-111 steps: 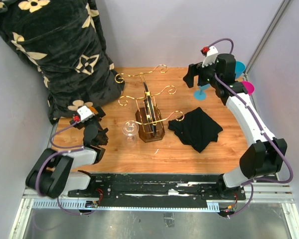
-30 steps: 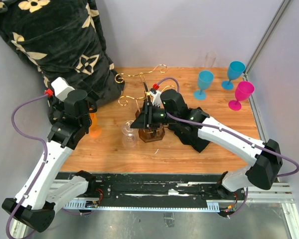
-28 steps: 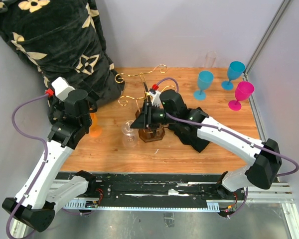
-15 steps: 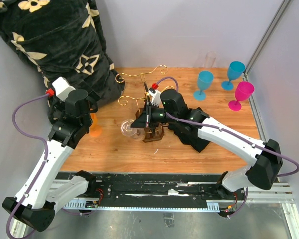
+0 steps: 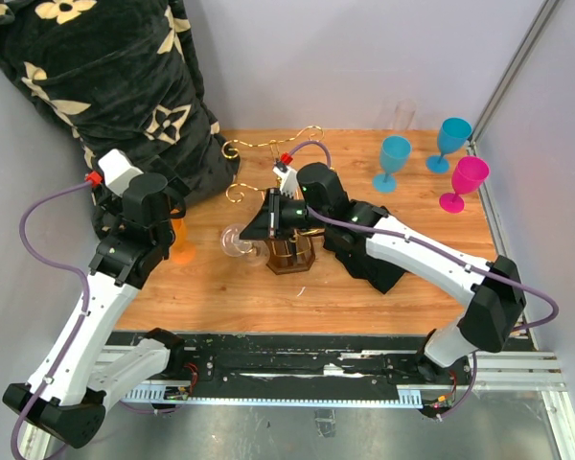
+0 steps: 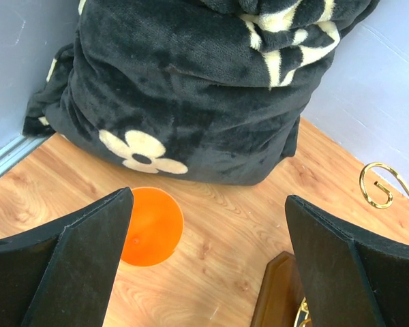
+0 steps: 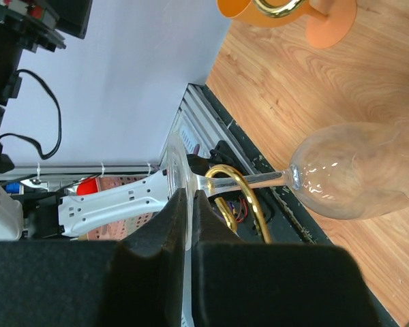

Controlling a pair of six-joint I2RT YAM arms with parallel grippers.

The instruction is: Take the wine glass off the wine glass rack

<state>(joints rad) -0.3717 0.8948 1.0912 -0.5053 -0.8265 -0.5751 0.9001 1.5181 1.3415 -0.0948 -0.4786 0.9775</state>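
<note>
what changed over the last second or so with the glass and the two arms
The right pincer closed on the foot of the clear wine glass and carried it left and slightly toward the back. The stem is still inside the gold loop of the wine glass rack. The left pincer stayed open above the orange cup. The rack and the pink goblet did not move.

Robotics lab test cell, small orange-brown wooden tabletop [image 5: 220,297] boxed in by plain pale lilac panel walls [image 5: 316,57], two white-and-black robot arms [image 5: 422,257] bolted to a slotted aluminium rail [image 5: 268,392], loose purple cables [image 5: 23,230]
</note>
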